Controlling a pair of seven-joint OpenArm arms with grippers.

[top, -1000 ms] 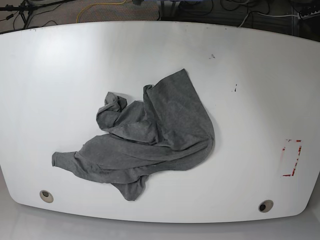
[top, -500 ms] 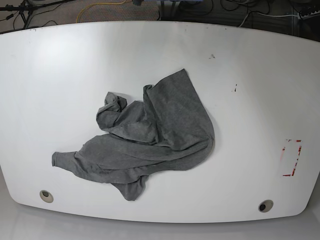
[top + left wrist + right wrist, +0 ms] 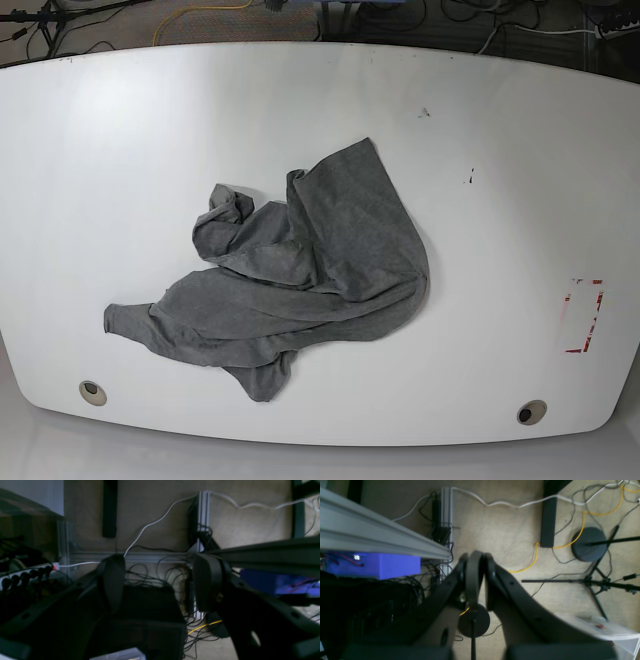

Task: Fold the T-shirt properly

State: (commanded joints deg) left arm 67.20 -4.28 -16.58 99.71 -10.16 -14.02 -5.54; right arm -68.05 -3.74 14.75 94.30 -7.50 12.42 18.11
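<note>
You have a dark heather-grey soft knit T-shirt (image 3: 300, 285), matt and finely flecked, its cloth creased into loose ridges. Under it sits the smooth white desk (image 3: 120, 150), a faint sheen showing toward its 10 o'clock corner. In your left wrist view, the left gripper's (image 3: 160, 582) black fingers (image 3: 207, 580) look like matt plastic. The right gripper (image 3: 477, 580) has the same matt black finish. Behind it you see a brushed silver metal rail (image 3: 382, 540), ribbed along its length, and rough beige carpet floor (image 3: 505, 530).
</note>
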